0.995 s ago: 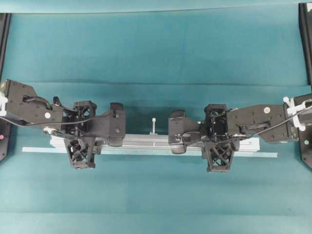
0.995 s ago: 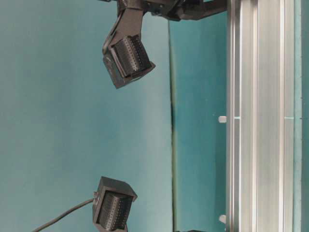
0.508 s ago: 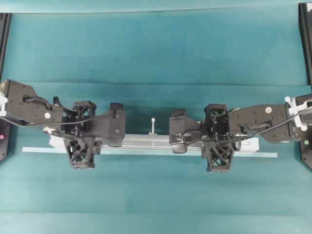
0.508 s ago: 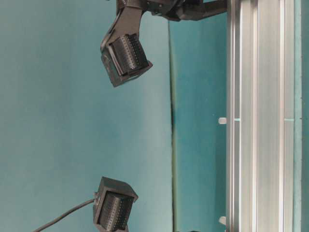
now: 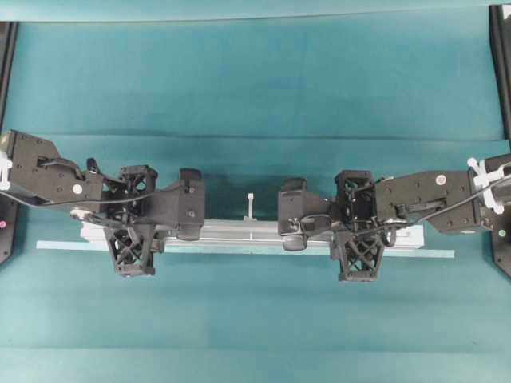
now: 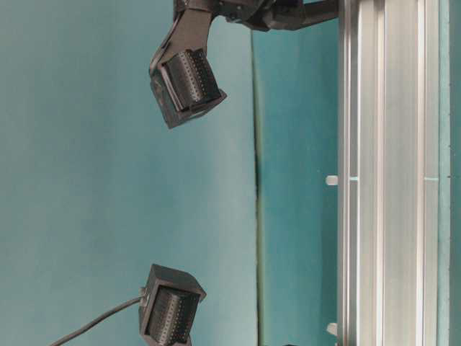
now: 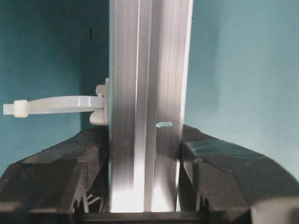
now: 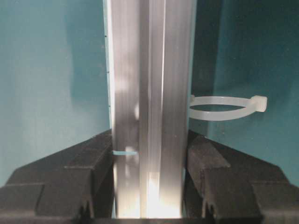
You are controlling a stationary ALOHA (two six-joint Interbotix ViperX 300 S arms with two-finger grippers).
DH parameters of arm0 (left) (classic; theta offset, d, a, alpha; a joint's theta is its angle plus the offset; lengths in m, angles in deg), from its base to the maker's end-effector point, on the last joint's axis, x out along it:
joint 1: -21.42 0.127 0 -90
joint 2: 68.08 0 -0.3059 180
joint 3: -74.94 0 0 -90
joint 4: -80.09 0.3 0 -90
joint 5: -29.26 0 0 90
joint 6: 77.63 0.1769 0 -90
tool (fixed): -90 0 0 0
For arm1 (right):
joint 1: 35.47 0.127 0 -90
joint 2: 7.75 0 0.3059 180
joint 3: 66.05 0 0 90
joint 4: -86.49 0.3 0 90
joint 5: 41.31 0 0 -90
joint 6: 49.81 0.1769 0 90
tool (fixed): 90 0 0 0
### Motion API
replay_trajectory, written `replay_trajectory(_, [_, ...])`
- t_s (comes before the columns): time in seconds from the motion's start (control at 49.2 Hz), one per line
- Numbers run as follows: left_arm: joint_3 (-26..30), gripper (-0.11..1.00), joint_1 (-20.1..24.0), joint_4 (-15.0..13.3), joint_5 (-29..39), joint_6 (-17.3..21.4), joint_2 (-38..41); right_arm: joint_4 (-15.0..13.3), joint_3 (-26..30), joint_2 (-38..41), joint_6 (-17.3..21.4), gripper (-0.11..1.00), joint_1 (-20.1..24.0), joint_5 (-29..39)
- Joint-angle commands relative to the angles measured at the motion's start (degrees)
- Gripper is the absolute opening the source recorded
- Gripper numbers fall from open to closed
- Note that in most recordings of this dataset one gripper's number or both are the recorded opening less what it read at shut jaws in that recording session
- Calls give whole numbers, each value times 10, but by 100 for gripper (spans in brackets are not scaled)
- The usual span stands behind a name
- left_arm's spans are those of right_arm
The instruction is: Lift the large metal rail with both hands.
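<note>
Lying crosswise between the fingers of both pincers, the metal rail (image 5: 239, 233) runs lengthwise from the left pincer (image 7: 145, 172) to the right pincer (image 8: 149, 177). Each is clenched on the rail, one toward each end, so any lift should be even.

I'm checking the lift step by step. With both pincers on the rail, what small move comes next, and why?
Probably raise both arms together, level and slowly. The left pincer and right pincer each clamp the large metal rail between their fingers, one near each end, so an even lift should keep it from tilting or slipping.
</note>
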Motion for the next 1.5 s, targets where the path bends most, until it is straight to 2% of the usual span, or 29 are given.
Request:
replay_trajectory(0.0, [7, 36, 0, -1, -6, -4, -9, -2, 7, 2, 1, 39, -3, -19])
replay_trajectory(0.203, [7, 36, 0, 0, -8, -5, -9, -2, 8, 3, 2, 41, -2, -17])
replay_trajectory(0.244, [7, 36, 0, -1, -10, -6, -9, -1, 8, 3, 2, 46, -2, -16])
replay_trajectory(0.325, [7, 36, -1, 0, -11, -6, -9, -1, 9, 3, 2, 66, -2, -13])
replay_trajectory(0.427, [6, 36, -1, -1, -11, -4, -9, -2, 9, 3, 3, 78, -2, -11])
replay_trajectory(0.955, [-18, 36, 2, -1, -72, -11, -10, -1, 7, 3, 4, 78, -2, -2])
replay_trajectory(1.239, [-24, 36, 9, -1, -74, -13, -11, -1, 6, 3, 29, 78, 2, 0])
replay_trajectory(1.483, [-29, 36, 13, -1, -74, -32, -11, -2, 4, 2, 31, 78, 6, -2])
